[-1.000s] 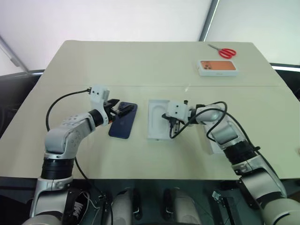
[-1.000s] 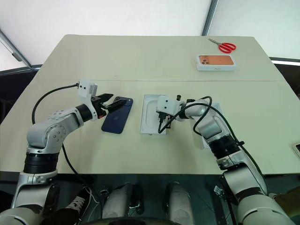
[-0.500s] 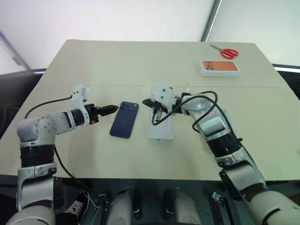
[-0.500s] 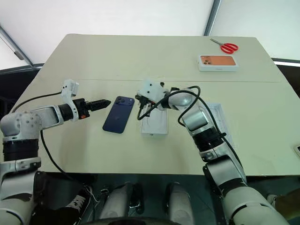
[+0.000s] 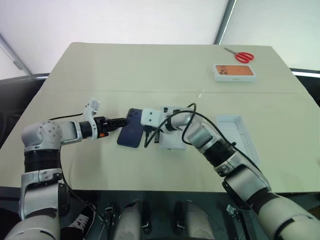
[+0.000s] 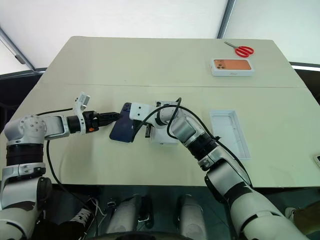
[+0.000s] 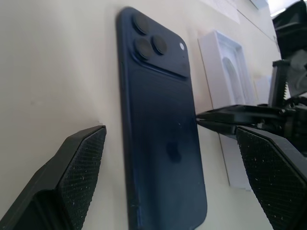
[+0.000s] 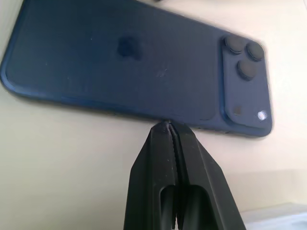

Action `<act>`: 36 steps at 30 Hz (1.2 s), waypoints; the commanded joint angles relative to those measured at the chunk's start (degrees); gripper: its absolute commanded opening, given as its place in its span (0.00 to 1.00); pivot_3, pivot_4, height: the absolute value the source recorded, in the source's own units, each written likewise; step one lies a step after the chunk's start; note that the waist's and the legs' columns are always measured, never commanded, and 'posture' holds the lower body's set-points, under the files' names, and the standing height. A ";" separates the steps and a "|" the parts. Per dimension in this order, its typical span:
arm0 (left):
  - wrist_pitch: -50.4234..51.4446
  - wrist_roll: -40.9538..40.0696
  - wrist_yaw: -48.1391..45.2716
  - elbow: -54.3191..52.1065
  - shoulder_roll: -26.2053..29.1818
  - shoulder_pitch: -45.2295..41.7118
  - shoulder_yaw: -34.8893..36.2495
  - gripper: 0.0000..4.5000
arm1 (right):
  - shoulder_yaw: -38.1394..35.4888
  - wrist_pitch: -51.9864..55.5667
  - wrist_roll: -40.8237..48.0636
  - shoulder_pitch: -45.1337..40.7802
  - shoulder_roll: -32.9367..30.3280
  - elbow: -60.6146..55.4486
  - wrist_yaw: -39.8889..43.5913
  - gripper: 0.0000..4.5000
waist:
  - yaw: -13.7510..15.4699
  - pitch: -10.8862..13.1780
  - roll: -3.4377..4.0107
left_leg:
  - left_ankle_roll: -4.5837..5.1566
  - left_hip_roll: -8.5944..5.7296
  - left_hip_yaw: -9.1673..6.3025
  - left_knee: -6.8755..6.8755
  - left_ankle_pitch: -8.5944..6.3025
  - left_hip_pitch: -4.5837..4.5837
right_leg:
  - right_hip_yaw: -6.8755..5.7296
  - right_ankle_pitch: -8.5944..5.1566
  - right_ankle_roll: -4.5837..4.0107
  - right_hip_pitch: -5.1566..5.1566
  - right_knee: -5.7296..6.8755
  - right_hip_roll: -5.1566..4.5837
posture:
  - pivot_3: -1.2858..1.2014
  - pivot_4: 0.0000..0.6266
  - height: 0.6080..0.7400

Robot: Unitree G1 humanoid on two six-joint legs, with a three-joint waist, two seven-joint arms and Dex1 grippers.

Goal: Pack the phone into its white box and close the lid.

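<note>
The phone (image 5: 132, 131) lies back-up on the table (image 5: 150, 70), left of the box (image 5: 172, 135) and close beside it, camera bump at its far end. The lid (image 5: 236, 136) rests open-side up further right, well apart from both.

The left gripper (image 7: 168, 163) hangs at the phone's left edge with its fingers spread wide, though not fully, one to either side of the phone's near end and closed on nothing. The right gripper (image 8: 167, 125) is pinched fully shut and empty, its joined tips at the phone's right long edge; they seem to touch it, though the wrist view is too close to be sure.

The step in hand looks like getting the phone off the table so it can be gripped. A slim phone lying flat gives fingers little to catch, so the shut right tips would serve best as a stop or a wedge at that edge while the left fingers close across the phone's width. Close slowly and squarely, keeping the pads off the camera bump, and do not lift until both pads bear. Too hard a nudge from the right would only slide the phone leftward away from the box.
</note>
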 commanded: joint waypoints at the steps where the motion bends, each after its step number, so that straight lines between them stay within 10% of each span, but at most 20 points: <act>1: -0.81 3.29 0.31 -0.36 -0.91 1.32 -6.02 1.00 | 1.31 -1.47 -1.78 -1.05 0.16 0.97 0.03 0.01 | 0.11 -0.06 0.03 | -0.01 0.00 0.00 0.00 -0.01 0.06 | 0.00 0.00 0.00 0.06 0.00 0.00 | 0.52 0.24 0.98; 22: 1.62 4.69 2.35 5.18 -9.65 -1.16 -1.33 1.00 | -0.71 -5.62 -2.42 -1.03 0.54 5.14 -1.52 0.01 | 0.40 -0.28 0.20 | -0.17 -0.05 -0.01 -0.10 -0.11 0.60 | 0.01 -0.01 0.00 0.58 -0.02 -0.19 | 0.52 0.24 0.98; 26: 2.56 3.98 2.26 5.32 -9.08 -0.66 0.86 0.72 | -0.55 -5.90 -2.77 -0.53 0.59 4.99 -1.75 0.00 | 0.27 -0.28 0.20 | -0.17 -0.05 0.00 -0.12 -0.11 0.60 | 0.01 -0.01 0.00 0.56 -0.03 -0.20 | 0.52 0.24 0.98; 31: 3.61 3.31 2.22 4.01 -9.33 0.63 1.68 0.15 | -0.74 -5.46 -2.71 -0.52 0.82 5.03 -1.92 0.00 | 0.23 -0.28 0.16 | -0.18 -0.05 0.02 -0.22 -0.11 0.60 | 0.03 -0.01 0.00 0.52 -0.07 -0.20 | 0.52 0.24 0.98; 36: 4.34 2.52 2.63 3.76 -9.23 1.27 2.32 0.15 | -0.71 -5.80 -2.84 0.04 0.72 4.55 -2.02 0.00 | 0.04 -0.28 0.16 | -0.20 -0.06 0.04 -0.38 -0.10 0.73 | 0.06 -0.01 0.00 0.56 -0.10 -0.22 | 0.52 0.24 0.98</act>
